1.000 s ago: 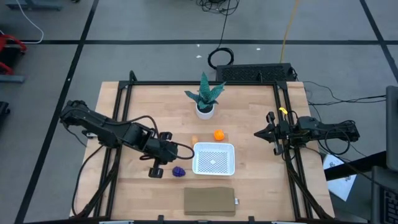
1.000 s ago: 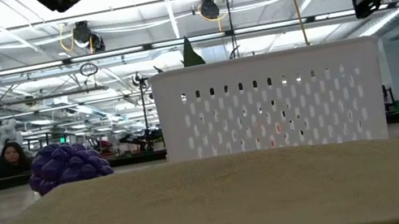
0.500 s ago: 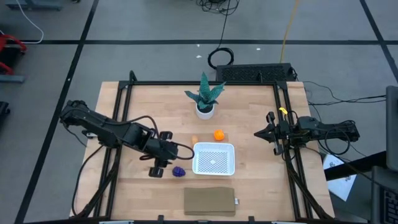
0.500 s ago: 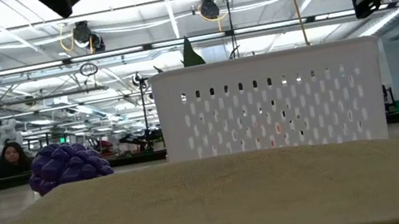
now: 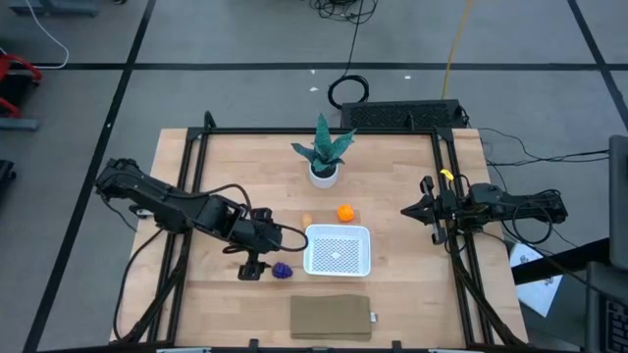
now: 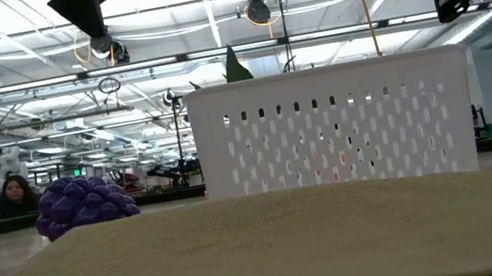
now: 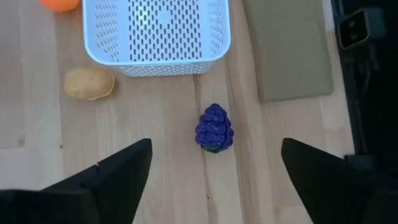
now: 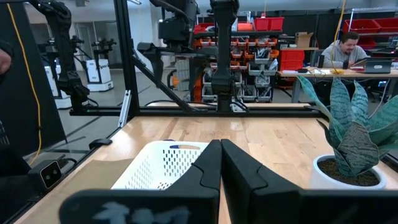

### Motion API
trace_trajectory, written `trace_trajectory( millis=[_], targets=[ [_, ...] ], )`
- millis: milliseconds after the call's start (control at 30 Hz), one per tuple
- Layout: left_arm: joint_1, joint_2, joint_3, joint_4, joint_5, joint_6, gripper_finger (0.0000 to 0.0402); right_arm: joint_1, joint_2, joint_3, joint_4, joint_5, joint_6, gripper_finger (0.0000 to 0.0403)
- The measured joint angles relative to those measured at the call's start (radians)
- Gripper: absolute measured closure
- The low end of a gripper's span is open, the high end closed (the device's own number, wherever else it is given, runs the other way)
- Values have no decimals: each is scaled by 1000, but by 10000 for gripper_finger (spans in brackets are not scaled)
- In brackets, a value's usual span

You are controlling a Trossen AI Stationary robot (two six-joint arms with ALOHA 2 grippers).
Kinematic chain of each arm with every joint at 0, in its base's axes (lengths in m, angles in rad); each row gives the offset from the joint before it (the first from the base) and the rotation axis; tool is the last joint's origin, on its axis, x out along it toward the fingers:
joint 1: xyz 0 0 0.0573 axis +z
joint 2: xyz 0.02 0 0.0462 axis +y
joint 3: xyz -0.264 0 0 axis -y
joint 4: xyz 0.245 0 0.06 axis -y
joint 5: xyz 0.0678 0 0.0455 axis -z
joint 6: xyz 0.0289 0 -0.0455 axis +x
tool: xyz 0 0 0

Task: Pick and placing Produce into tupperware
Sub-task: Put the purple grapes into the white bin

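The produce lies on the wooden table. A dark purple lump (image 5: 283,270) (image 7: 214,129) (image 6: 85,202) sits left of the tupperware, a white perforated container (image 5: 338,249) (image 7: 155,31) (image 6: 334,128). A tan-orange piece (image 5: 307,220) (image 7: 89,83) and an orange ball (image 5: 344,212) (image 7: 60,4) lie at the container's far side. My left gripper (image 5: 257,263) (image 7: 214,180) hangs open above the table, close to the left of the purple lump and pointing down. The lump shows ahead of it, between the two fingers' lines. My right gripper (image 5: 417,209) (image 8: 221,162) waits shut at the table's right side.
A green spiky plant in a white pot (image 5: 324,157) (image 8: 351,137) stands at the far middle. A flat tan-brown pad (image 5: 332,317) (image 7: 289,50) lies near the front edge, just in front of the container. Black frame rails run along both sides of the table.
My left gripper has opened wide. The produce, the container and my right arm have kept still.
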Motion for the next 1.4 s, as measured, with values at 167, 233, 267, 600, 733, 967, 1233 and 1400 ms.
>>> trace_trajectory(
  millis=[167,233,267,600,733,967,1233,1400],
  targets=[
    [-12,29,-31,18,-5,38,30,0,0,0,-1,0,0,403],
    [-18,50,-38,6,-18,49,29,0,0,0,-1,0,0,403],
    [-19,62,-37,15,-18,53,29,0,0,0,-1,0,0,403],
    [-11,193,-37,61,5,62,29,0,0,0,-6,0,0,403],
    [-10,236,-36,99,19,100,29,0,0,0,-5,0,0,403],
    [-10,295,-36,118,54,126,29,0,0,0,-7,0,0,403],
    [-14,345,-36,137,55,135,30,0,0,0,-8,0,0,403],
    [-19,384,-36,135,59,148,34,0,0,0,-8,0,0,403]
  ],
)
